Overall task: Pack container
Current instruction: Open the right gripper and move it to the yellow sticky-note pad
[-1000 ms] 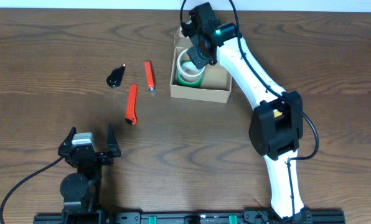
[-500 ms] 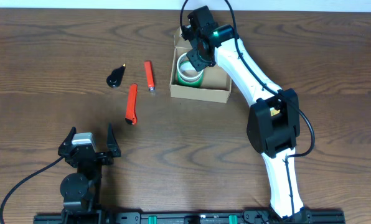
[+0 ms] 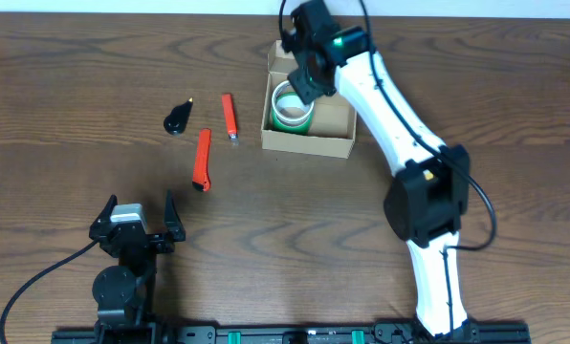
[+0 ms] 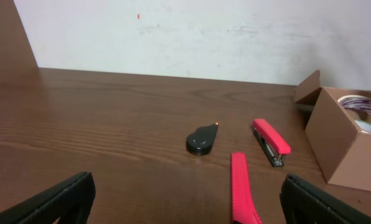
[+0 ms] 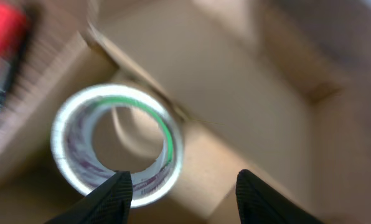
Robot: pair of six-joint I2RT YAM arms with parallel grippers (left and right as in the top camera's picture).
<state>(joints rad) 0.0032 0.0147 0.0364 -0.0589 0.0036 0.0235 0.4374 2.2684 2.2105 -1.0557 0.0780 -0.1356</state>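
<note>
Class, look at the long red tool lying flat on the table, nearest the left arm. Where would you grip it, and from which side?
Grip the long red tool at mid-length, across its narrow width, coming straight down from above. It lies flat on the table, slim and straight, with both long sides clear, so fingers should fit either side.

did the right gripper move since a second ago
Yes. Overhead, the right gripper has shifted slightly toward the far wall of the container, uncovering more of the tape roll.
</note>
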